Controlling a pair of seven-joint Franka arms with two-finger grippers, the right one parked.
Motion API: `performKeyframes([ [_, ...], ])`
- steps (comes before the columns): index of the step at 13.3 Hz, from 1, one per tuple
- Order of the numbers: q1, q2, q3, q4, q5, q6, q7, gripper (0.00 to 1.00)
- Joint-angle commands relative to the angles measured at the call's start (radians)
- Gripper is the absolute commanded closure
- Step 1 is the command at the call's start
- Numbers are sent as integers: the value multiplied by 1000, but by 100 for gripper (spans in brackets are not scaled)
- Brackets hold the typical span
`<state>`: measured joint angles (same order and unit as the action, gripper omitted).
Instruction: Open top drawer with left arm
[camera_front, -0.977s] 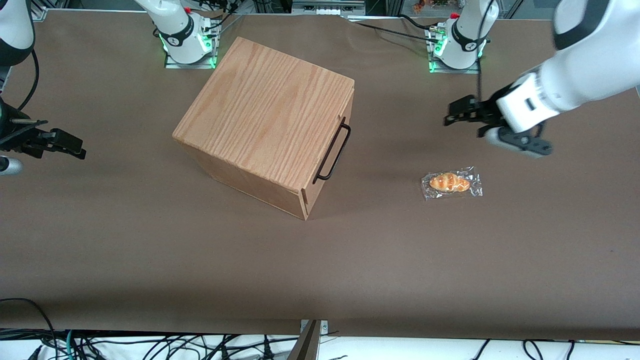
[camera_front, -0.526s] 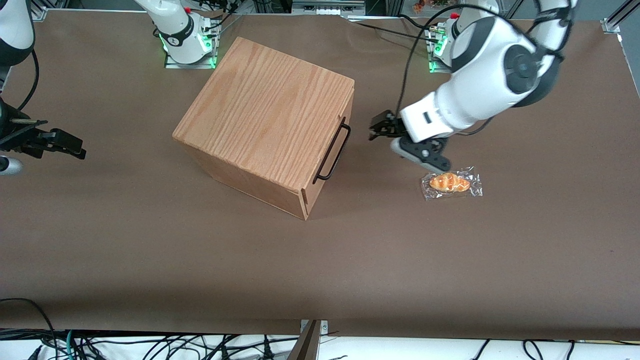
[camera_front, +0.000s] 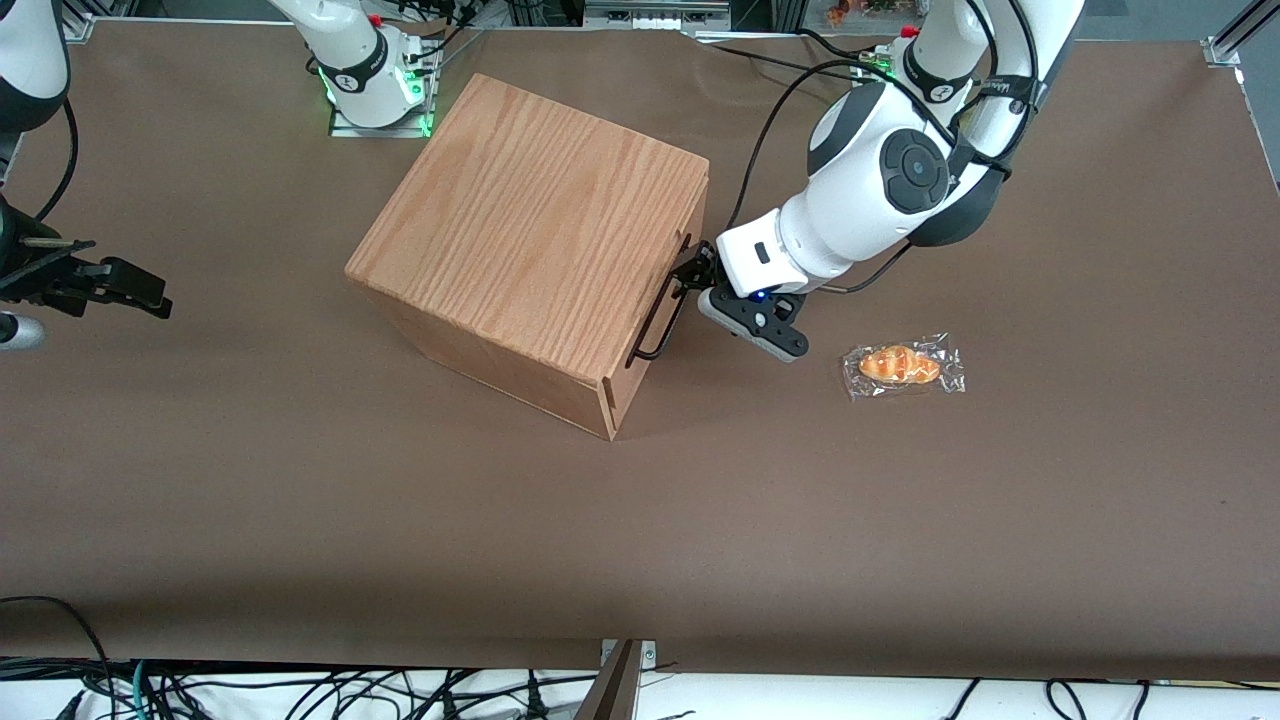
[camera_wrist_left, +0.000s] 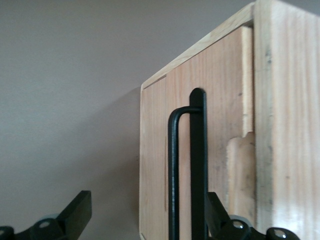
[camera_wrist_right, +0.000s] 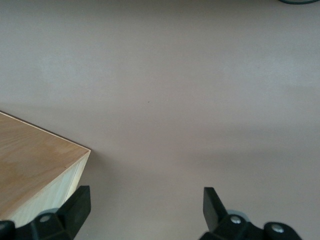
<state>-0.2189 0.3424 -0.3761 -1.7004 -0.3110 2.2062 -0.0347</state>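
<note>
Both fingers of my jaws (camera_front: 690, 277) stand spread astride the handle (camera_wrist_left: 189, 170) (nothing gripped yet), aligned to pull the top drawer (camera_wrist_left: 220, 125)

1. The left arm (camera_front: 880, 195) has swung in from the working arm's end of the desk toward the box (camera_front: 530, 240).
2. A second ago its end effector (camera_front: 692, 275) hung well apart from the box. Half a second ago it was near the drawer (camera_wrist_left: 200, 165). Now it is right at the drawer's front.
3. Its fingers (camera_wrist_left: 75, 217) are spread wide, with the black handle (camera_front: 665, 305) now between them.
4. The arm's round elbow joint has dropped lower and come closer to the box.
</note>
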Motion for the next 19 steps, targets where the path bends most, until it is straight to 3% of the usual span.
performKeyframes([
  [1, -13, 0, 3, -39, 23, 53, 10, 0],
  [8, -37, 18, 3, -102, 27, 147, 15, 0],
  [13, -51, 46, 3, -104, 151, 155, 12, 0],
  [19, -50, 41, 25, -104, 162, 153, 12, 0],
])
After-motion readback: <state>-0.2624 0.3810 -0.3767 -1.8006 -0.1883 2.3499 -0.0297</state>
